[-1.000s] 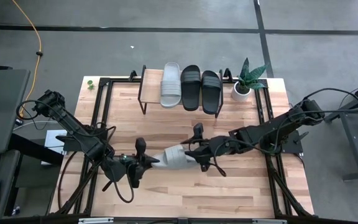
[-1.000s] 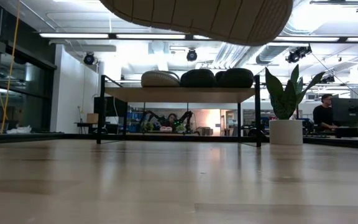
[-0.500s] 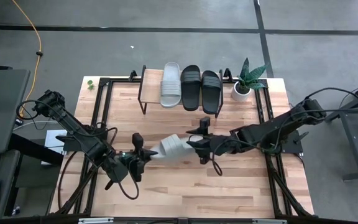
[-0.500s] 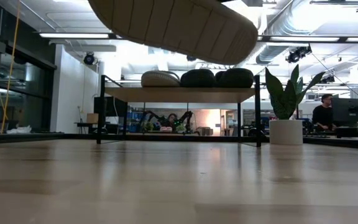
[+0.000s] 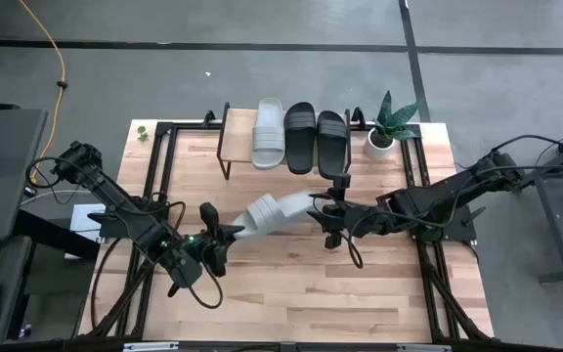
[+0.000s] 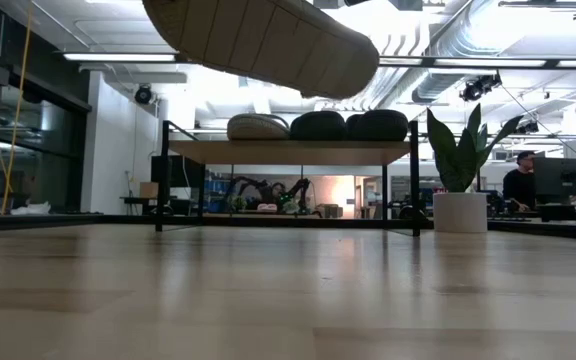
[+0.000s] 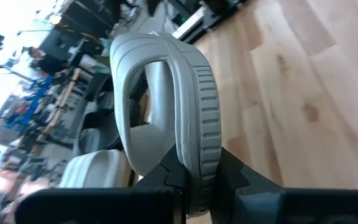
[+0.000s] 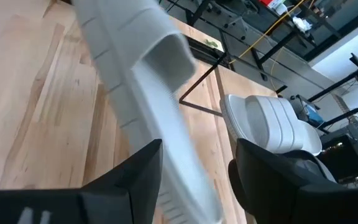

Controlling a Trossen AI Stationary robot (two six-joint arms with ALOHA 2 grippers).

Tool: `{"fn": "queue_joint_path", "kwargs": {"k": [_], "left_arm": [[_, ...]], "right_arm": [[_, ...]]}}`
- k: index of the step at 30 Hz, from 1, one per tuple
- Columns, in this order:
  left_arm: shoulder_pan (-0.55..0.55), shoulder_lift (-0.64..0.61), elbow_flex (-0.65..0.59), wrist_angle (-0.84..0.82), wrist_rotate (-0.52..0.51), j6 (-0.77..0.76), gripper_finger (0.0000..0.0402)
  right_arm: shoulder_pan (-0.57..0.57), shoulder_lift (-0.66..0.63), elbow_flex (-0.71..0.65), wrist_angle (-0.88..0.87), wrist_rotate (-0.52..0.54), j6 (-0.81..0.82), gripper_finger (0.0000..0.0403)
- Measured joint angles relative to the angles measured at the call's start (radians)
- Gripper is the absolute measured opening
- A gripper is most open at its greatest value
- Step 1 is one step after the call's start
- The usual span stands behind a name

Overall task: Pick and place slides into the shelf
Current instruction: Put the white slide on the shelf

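Shelf (image 5: 238,122) at upper centre, three slides aboard, left end free. Fourth grey slide (image 5: 272,211) airborne mid-frame: left gripper (image 5: 225,234) clamps its toe, right gripper (image 5: 326,207) straddles the heel, jaws wide. Carry step; next needs lift toward that free slot.

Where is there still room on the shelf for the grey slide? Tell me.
The shelf is bare at its left end, between its left edge and the grey slide lying there. From that slide rightward two black slides crowd it up to the potted plant. The carried grey slide hangs above the open tabletop.
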Motion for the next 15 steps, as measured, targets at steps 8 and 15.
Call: {"fn": "queue_joint_path", "kwargs": {"k": [8, 15], "left_arm": [[0.0, 0.0, 0.0, 0.003, -0.124, -0.01, 0.0018], [0.0, 0.0, 0.0, 0.005, -0.263, -0.018, 0.0018]], "right_arm": [[-0.002, 0.0, 0.0, -0.01, -0.007, 0.011, 0.0195], [-0.002, 0.0, 0.0, -0.01, -0.012, 0.019, 0.0195]]}}
